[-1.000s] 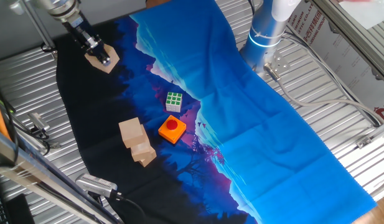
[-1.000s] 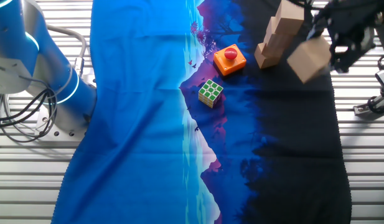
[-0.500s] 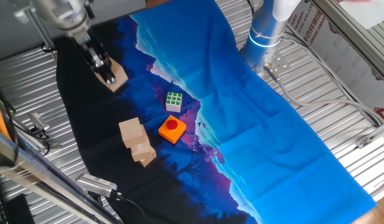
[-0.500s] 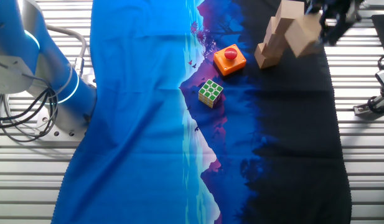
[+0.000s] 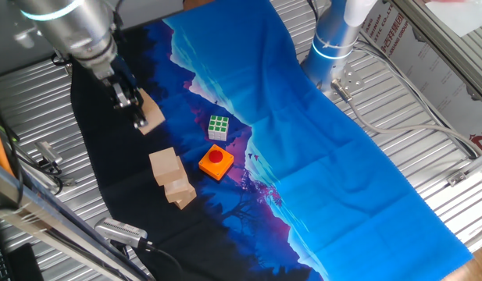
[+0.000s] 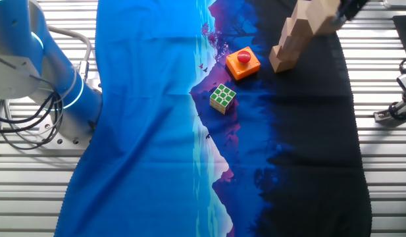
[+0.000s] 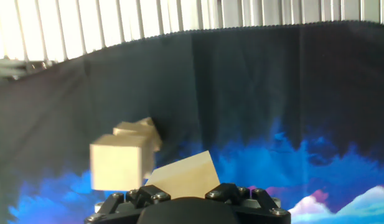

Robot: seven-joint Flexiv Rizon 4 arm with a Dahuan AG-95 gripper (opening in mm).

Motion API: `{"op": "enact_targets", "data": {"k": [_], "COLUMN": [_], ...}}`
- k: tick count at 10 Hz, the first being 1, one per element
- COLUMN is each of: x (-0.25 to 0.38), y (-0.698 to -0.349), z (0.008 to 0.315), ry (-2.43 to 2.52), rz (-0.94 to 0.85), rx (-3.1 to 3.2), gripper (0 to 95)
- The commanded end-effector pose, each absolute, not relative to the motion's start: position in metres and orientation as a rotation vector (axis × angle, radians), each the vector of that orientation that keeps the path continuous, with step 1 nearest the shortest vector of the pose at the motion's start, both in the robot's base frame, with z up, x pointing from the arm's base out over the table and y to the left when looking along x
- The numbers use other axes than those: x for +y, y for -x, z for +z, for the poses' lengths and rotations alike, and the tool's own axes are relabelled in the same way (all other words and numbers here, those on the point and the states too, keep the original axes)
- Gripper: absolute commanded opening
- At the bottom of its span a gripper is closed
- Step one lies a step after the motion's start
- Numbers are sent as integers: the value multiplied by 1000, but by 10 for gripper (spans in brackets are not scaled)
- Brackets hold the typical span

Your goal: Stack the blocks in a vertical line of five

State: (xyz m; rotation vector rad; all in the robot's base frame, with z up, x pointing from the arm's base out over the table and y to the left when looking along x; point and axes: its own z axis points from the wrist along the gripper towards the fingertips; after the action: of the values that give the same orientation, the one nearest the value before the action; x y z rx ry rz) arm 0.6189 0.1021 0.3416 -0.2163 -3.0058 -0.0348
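Hand view: gripper (image 7: 185, 198) clamped on a tilted block (image 7: 183, 177), block stack (image 7: 120, 162) just beside (left).

A plain light-tan wooden cube (image 5: 153, 115) is hanging tilted in the air above the dark part of the cloth, one corner pointing down; from the hand view it (image 7: 182, 178) is showing a pale slanted face at the bottom edge. Nearby, more unmarked light-tan wooden cubes are standing as a leaning stack (image 5: 171, 176) (image 6: 294, 37) (image 7: 122, 160), its lowest cube jutting out to one side.
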Motion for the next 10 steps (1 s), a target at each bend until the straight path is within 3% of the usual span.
{"op": "enact_targets", "data": {"k": [1,10], "x": [111,143], "y": [-616,-620], "z": [339,314], "ry": [284,380], "rz": [-66,-65], "rx": [-3020,-3051], "gripper": [0,0]}}
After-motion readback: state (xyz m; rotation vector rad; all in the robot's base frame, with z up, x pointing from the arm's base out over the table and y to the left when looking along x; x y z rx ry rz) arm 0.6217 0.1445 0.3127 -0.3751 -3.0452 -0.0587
